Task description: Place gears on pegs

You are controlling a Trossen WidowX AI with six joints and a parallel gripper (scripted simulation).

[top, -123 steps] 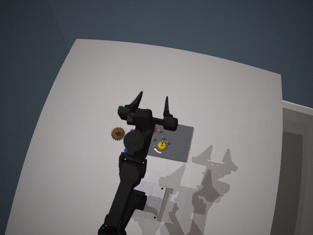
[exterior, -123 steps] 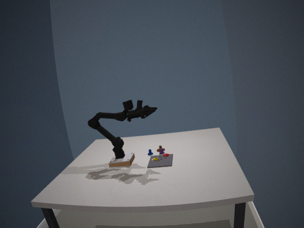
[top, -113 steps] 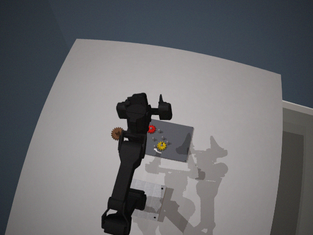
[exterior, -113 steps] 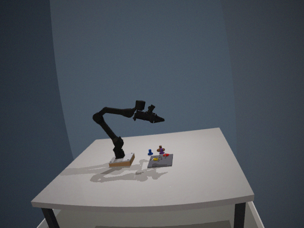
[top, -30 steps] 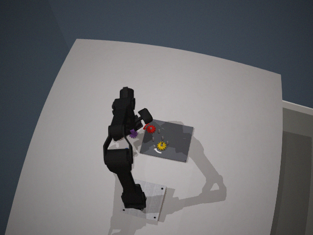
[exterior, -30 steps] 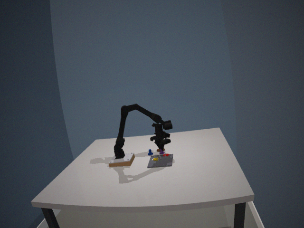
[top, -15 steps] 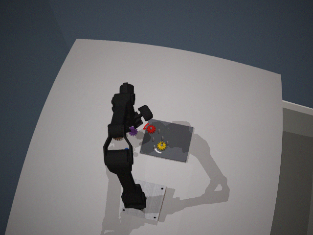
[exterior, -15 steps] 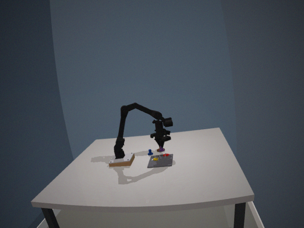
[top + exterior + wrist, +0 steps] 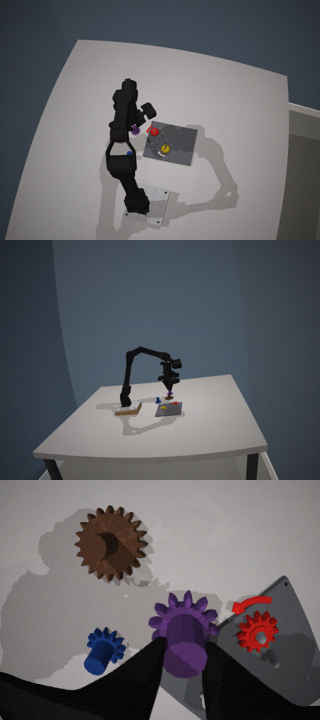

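Observation:
My gripper (image 9: 184, 647) (image 9: 169, 390) is shut on the handle of the purple gear (image 9: 184, 625) (image 9: 135, 130) (image 9: 169, 393) and holds it above the table, beside the board. The grey board (image 9: 180, 155) (image 9: 171, 415) (image 9: 300, 675) carries the red gear (image 9: 155, 132) (image 9: 174, 403) (image 9: 257, 632) near one corner and the yellow gear (image 9: 164, 149) (image 9: 163, 407). Several short pegs stand bare between and around them. The blue gear (image 9: 104, 650) (image 9: 158, 400) (image 9: 129, 153) and the larger brown gear (image 9: 111, 543) (image 9: 169, 397) stand on the table; the arm mostly hides the brown one in the top view.
The red arrow (image 9: 148, 128) (image 9: 252, 603) lies beside the red gear and the white arrow (image 9: 161, 154) beside the yellow gear. The arm's metal base plate (image 9: 157, 206) (image 9: 128, 406) is on the table (image 9: 227, 103) (image 9: 206, 431), on the yellow gear's side of the board.

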